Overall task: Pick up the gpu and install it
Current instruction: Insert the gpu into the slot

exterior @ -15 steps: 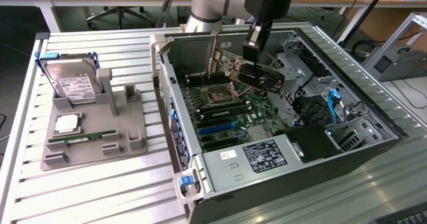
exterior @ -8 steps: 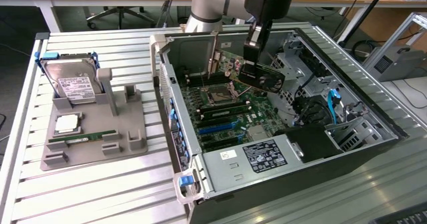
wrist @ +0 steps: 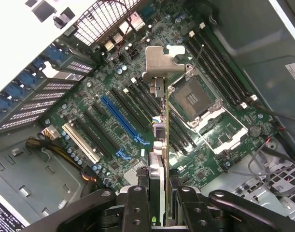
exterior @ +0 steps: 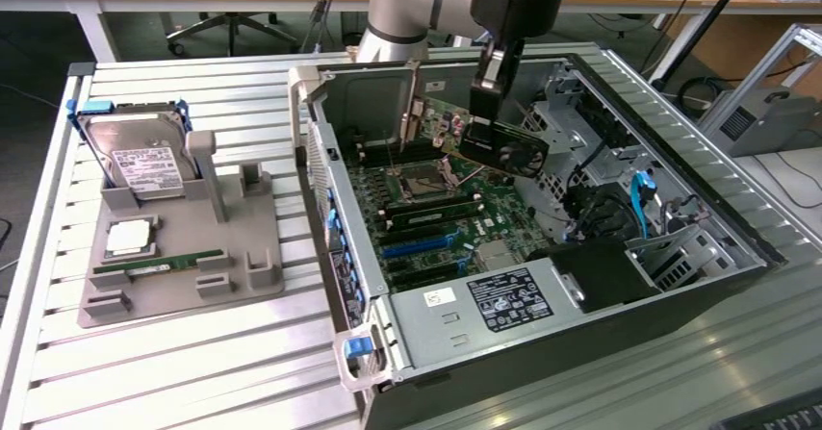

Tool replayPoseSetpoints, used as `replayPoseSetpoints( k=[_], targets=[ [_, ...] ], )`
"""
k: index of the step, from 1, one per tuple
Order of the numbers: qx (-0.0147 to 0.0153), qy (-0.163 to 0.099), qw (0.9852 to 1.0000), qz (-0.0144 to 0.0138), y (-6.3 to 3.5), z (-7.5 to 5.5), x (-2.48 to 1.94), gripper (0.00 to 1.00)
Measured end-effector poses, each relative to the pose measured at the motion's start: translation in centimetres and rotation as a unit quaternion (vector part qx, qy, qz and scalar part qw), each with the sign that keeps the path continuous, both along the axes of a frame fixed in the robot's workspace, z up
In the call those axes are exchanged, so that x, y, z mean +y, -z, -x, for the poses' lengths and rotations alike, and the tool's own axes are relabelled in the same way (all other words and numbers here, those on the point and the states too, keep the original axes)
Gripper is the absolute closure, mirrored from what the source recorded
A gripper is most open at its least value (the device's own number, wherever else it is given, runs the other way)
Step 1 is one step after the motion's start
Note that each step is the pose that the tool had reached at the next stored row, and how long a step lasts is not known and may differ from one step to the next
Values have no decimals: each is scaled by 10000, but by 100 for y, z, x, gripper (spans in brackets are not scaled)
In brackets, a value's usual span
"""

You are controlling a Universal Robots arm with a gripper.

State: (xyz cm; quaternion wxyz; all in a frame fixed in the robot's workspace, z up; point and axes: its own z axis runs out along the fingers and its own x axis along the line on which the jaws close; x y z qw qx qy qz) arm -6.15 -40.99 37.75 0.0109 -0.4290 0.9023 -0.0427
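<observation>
The gripper [exterior: 495,127] hangs from the black arm at upper centre of the exterior view, inside the open computer case [exterior: 668,286], and it is clenched on the gpu [exterior: 503,149]. The card is held in the air above the motherboard [exterior: 430,228], tilted, with its black cooler face turned toward the exterior camera and its green board edge showing below the fingers.

In the wrist view the gpu [wrist: 162,125] is seen edge-on, running up the middle of the frame from between the two black fingers [wrist: 137,205] at bottom centre. Its silver end bracket [wrist: 162,63] sits at the far end, upper centre. Under it lies the motherboard [wrist: 113,121], with a blue slot [wrist: 123,118] left of centre and the empty processor socket [wrist: 195,99] right of centre. The card is not seated in any slot.

At the left of the exterior view, on the slatted table [exterior: 192,372], a grey holder [exterior: 180,257] carries a hard drive [exterior: 141,165] with a white label at upper left and a narrow green RAM stick [exterior: 161,264] lower down
</observation>
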Motion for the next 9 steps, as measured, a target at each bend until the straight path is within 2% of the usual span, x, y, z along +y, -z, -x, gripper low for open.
replayPoseSetpoints(
  k=[9],
  targets=[
    [0, -102, 9999, 2, 1, 0, -1, 73]
  ],
)
